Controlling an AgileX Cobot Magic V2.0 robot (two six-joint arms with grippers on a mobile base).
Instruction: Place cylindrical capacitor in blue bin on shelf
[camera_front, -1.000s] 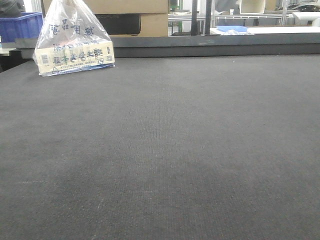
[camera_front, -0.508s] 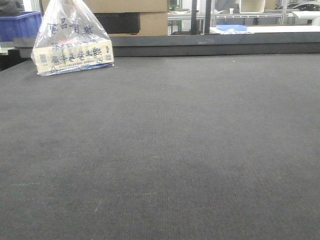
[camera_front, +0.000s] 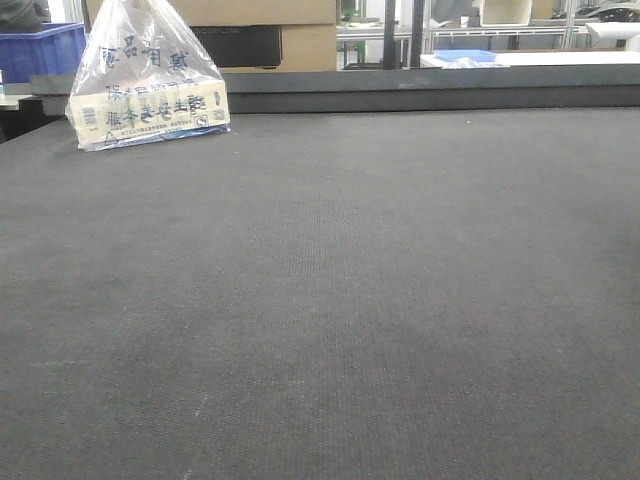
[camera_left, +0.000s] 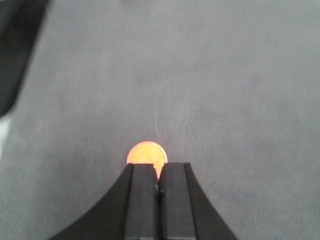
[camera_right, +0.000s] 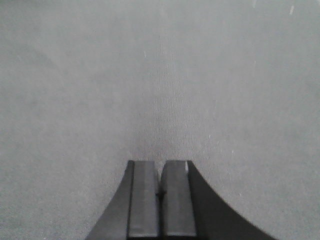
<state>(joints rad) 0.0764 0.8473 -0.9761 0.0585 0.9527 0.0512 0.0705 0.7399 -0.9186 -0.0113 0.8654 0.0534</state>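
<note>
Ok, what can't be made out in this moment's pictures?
1. Left wrist view: the orange round object sits partly behind the shut left gripper. Whether it touches the jaws cannot be told.
2. Front view: the blue crate is cut off by the left edge and partly behind the plastic bag. Its contents are hidden.
3. Front view: the bag's print is too blurred to read.

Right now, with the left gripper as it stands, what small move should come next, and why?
Probably open the left gripper a little. Its jaws stand pressed together, and the orange round object, likely the capacitor, shows just beyond their tips, not between them, against the grey mat. Closed jaws cannot take it. Whether it touches them I cannot tell.
</note>
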